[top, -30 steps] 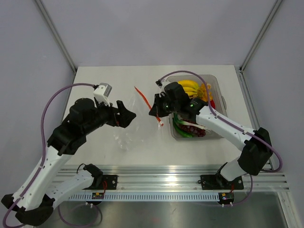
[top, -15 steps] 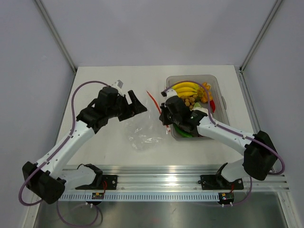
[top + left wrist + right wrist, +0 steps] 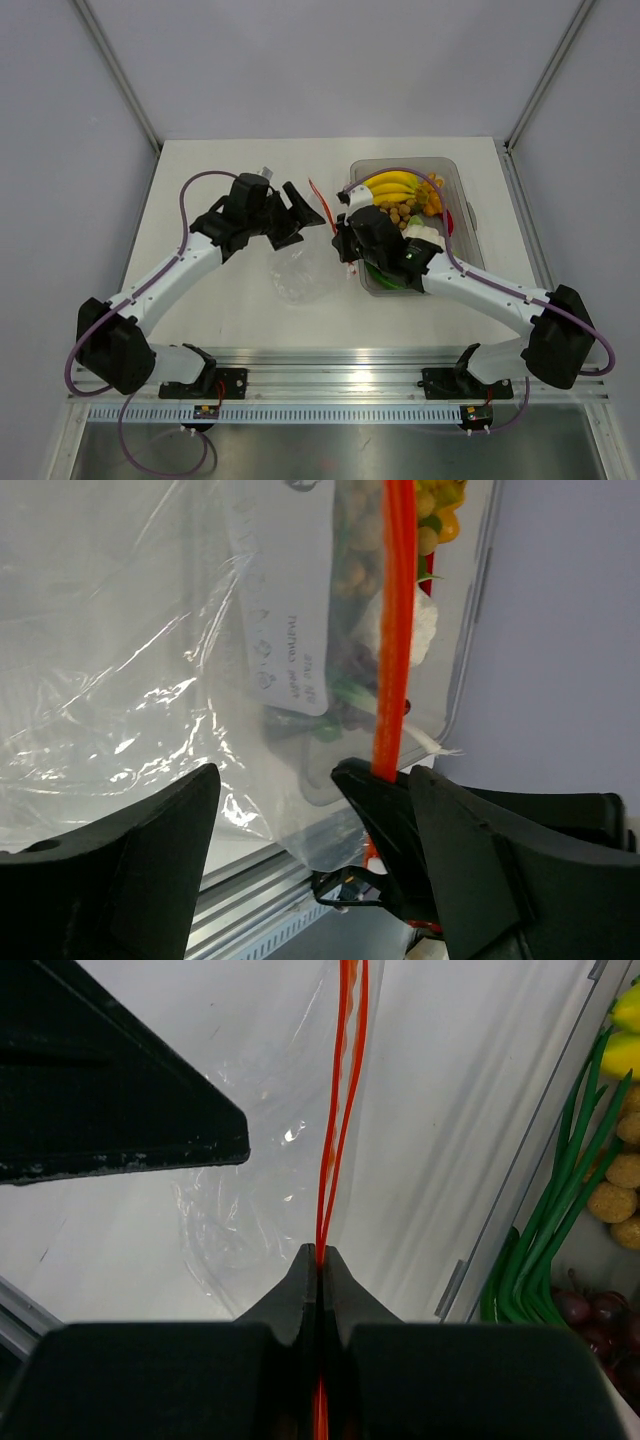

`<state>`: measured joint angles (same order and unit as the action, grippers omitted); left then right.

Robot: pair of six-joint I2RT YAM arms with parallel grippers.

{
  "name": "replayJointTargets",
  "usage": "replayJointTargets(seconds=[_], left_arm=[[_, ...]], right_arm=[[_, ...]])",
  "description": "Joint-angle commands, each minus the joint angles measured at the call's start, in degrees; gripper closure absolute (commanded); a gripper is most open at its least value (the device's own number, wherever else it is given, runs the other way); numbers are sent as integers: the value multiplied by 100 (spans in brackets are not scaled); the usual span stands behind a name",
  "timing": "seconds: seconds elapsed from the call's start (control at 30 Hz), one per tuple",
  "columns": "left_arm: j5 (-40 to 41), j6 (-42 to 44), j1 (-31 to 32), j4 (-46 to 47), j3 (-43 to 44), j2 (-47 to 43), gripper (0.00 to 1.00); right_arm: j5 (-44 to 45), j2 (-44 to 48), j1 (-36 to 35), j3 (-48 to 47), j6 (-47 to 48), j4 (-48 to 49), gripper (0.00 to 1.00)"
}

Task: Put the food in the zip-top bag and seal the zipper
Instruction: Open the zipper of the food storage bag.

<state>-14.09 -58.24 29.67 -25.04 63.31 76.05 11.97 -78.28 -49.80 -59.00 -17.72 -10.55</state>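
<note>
The zip-top bag (image 3: 300,275) hangs crumpled over the table, see-through, with its red zipper (image 3: 318,203) held near one end only. My right gripper (image 3: 346,243) is shut on one end of the zipper (image 3: 322,1230), fingers pressed flat together. My left gripper (image 3: 300,212) is open wide, its fingertips beside the zipper (image 3: 392,630), not touching it; the bag (image 3: 130,650) shows between its fingers. The food lies in the tub: yellow bananas (image 3: 390,185), brown ball cluster (image 3: 403,212), white bulb (image 3: 425,237), green vegetables (image 3: 540,1250), dark red grapes (image 3: 600,1310).
The clear rigid tub (image 3: 455,180) stands at the right of the table, just behind my right gripper. A raised rail (image 3: 340,380) runs along the near edge. Frame posts and grey walls close the back and sides.
My left arm has swung right and forward, bringing its open gripper up to the zipper. My right gripper has shifted slightly, still shut on the zipper. The bag has bunched closer to the tub.
</note>
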Motion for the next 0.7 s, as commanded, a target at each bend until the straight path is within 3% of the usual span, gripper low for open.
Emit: replayJointTargets(seconds=[0.0, 0.3, 0.5, 0.67], left_arm=[[-253, -240, -32, 693, 208, 33, 21], [476, -214, -58, 394, 559, 323, 30], [714, -21, -67, 113, 788, 525, 40], [723, 32, -67, 95, 744, 534, 42]], right_arm=[[253, 32, -117, -85, 119, 176, 99], [306, -38, -232, -199, 137, 97, 99], [333, -38, -276, -226, 119, 88, 99], [341, -47, -293, -243, 110, 79, 99]])
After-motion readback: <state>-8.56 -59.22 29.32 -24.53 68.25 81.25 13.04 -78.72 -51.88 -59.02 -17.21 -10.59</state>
